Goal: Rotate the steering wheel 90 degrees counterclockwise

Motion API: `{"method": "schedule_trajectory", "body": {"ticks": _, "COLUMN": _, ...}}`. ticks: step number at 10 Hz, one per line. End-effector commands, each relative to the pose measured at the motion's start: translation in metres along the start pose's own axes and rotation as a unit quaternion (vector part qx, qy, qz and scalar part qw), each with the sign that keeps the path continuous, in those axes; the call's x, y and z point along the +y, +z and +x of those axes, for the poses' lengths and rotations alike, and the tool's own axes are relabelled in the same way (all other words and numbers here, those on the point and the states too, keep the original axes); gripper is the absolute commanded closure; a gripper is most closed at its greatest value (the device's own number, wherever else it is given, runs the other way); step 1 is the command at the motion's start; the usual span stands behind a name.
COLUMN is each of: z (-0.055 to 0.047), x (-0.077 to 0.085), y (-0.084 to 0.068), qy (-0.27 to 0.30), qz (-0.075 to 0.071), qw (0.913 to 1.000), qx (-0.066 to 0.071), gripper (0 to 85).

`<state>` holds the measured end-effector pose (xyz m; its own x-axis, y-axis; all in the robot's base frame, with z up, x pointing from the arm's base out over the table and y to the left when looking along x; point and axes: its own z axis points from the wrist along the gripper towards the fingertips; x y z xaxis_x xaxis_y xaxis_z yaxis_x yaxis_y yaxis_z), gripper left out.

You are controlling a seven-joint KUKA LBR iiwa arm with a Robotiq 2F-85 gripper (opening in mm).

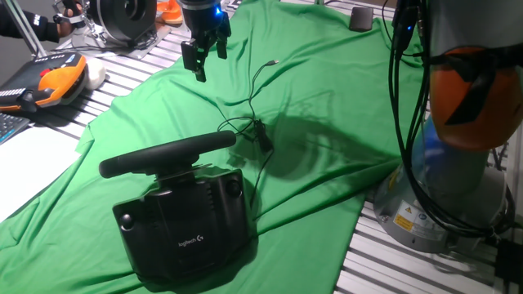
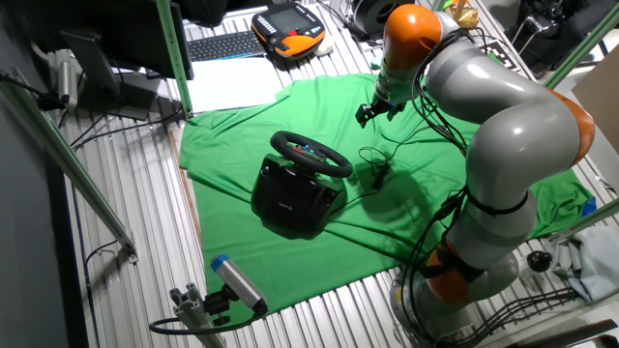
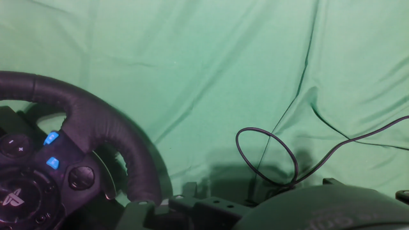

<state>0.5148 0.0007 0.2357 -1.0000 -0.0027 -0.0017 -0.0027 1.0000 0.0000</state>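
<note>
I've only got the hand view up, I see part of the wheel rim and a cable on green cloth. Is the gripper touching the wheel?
Observer: No. The gripper hangs in the air above the green cloth, well apart from the steering wheel.
Operator: Are the jaws open?
Observer: Yes, in one fixed view the two fingers stand apart with nothing between them.
Operator: What does the wheel sit on?
Observer: A boxy black base with a Logitech mark, resting on the cloth.
Operator: Where does that cable go?
Observer: The cable runs from the base across the cloth toward the far edge of the table.
</note>
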Motion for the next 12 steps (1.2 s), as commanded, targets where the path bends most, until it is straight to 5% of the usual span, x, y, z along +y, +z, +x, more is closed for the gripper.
{"method": "schedule_trajectory", "body": {"ticks": 1, "z": -0.0001, "x": 0.0000, "y": 0.0000, "qy": 0.000, "qz": 0.000, "qw": 1.0000, "qx": 0.000, "gripper": 85.0}}
{"method": "schedule_trajectory", "body": {"ticks": 2, "z": -0.0001, "x": 0.0000, "y": -0.0002, "qy": -0.134, "qz": 0.036, "qw": 0.9824, "qx": 0.125, "gripper": 85.0}}
{"method": "schedule_trajectory", "body": {"ticks": 12, "z": -0.0003, "x": -0.0001, "y": -0.0004, "qy": -0.132, "qz": 0.036, "qw": 0.9826, "qx": 0.125, "gripper": 85.0}}
